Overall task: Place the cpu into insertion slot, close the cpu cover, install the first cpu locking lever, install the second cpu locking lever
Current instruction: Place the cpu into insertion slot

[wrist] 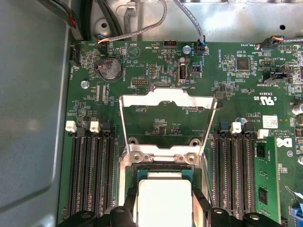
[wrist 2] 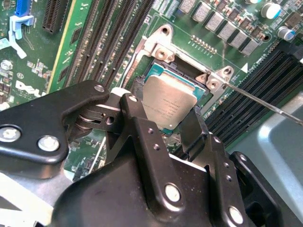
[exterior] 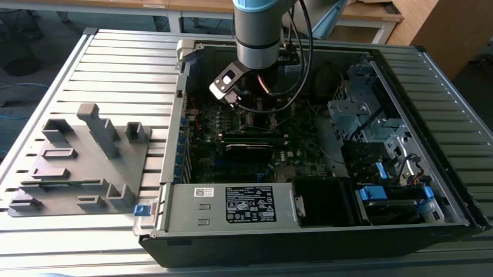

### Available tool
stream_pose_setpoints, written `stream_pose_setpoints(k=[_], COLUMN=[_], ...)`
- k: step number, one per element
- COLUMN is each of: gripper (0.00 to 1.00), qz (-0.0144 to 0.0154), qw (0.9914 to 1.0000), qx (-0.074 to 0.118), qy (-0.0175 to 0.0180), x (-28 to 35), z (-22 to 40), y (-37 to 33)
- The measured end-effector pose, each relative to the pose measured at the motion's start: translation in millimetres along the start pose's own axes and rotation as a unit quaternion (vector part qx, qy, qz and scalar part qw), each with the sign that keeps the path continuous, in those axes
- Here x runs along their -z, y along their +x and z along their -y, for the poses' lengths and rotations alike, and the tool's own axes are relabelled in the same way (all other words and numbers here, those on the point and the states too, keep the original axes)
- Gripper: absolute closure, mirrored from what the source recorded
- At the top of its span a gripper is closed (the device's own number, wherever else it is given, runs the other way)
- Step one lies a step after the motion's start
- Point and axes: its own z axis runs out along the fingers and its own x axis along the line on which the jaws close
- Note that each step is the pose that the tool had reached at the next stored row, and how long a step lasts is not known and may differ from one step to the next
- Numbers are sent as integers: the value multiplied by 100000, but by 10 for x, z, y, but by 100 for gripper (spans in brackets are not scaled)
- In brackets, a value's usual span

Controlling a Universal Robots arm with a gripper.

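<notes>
A: Holding anything?
B: Yes. End effector (wrist 2: 164, 111) clenched on the chip (wrist 2: 165, 94), 2 fingers (wrist 2: 142, 127) pressed against opposite edges. Same grip in the first wrist view: end effector (wrist: 164, 205) around the chip (wrist: 163, 189).
A: Where, exactly?
B: Right over the socket (wrist 2: 187, 70), inside its metal rim. Seated or just above, cannot tell.
A: Why by the edges?
B: Probably to keep the chip square to the socket and leave its underside untouched.
A: Cover?
B: Flipped up and back. Cover (wrist: 165, 99) standing clear beyond the socket, most likely to leave the way down open. 1 thin lever (wrist 2: 265, 103) swung loose beside the socket, presumably unlatched to free the cover.
A: Wider layout?
B: In the exterior view, arm (exterior: 258, 34) hanging in from 12 o'clock over the open computer case (exterior: 308, 248) on the slatted table (exterior: 115, 63). Power supply (exterior: 231, 205) at 6 o'clock of the board, grey holder block (exterior: 85, 161) at 9 o'clock of the case.
A: Counts?
B: 1 chip, 1 socket, 1 cover, 2 fingers, 1 lever clearly seen. 4 long memory slots (wrist: 92, 179) on one flank of the socket, 4 on the other. 1 coin battery (wrist: 108, 68).
</notes>
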Motion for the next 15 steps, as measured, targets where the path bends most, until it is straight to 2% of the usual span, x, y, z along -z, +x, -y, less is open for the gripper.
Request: stream_pose_setpoints(k=[15], gripper=[46], qz=[0], qw=[100000], qx=[-11], qy=[0], x=[-11], z=[1], y=[0])
